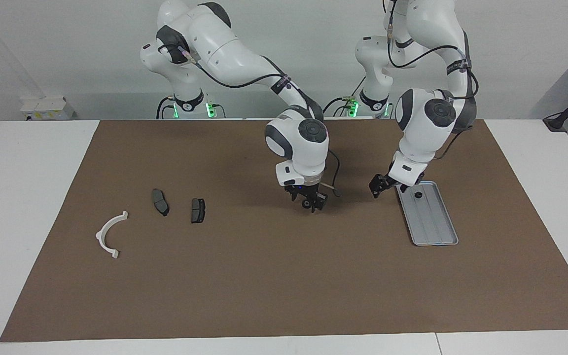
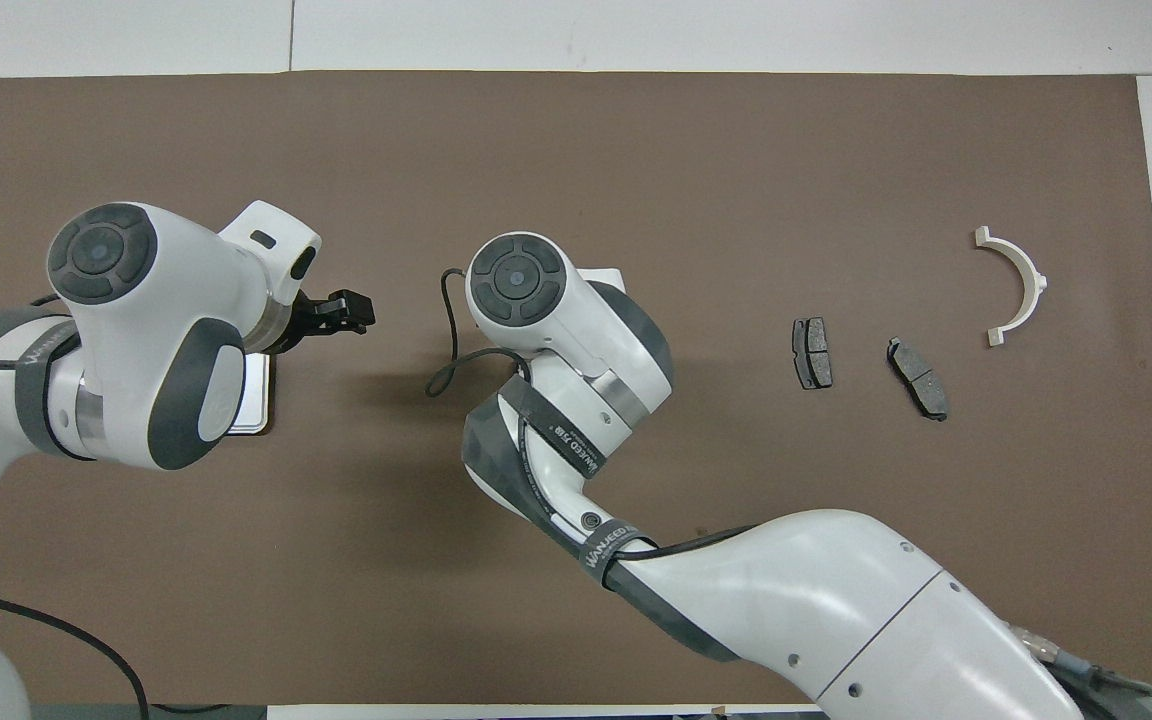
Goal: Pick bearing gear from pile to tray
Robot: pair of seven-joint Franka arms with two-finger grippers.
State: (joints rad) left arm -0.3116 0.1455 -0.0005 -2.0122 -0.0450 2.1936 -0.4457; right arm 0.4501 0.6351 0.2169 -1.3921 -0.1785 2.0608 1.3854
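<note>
The left pincer (image 1: pixel 381 186) hangs low over the brown mat, just beside the tray's (image 1: pixel 437 231) end nearest the robots. I cannot tell if it is spread or pressed together. One small black round piece (image 1: pixel 418 195) already lies in the tray near that end, so I think at least one part is done.

The right pincer (image 1: pixel 309 199) hangs over the bare middle of the mat, and I cannot tell how its fingers stand or if it carries anything.

Toward the right arm's end of the table lie two dark brake pads (image 1: pixel 160 201) (image 1: pixel 197 210) and a white half-ring bracket (image 1: pixel 111 234). I see no more round pieces there, so maybe little is left.

There is lots of open mat between the pads and the tray. The tray's low rim needs care.
</note>
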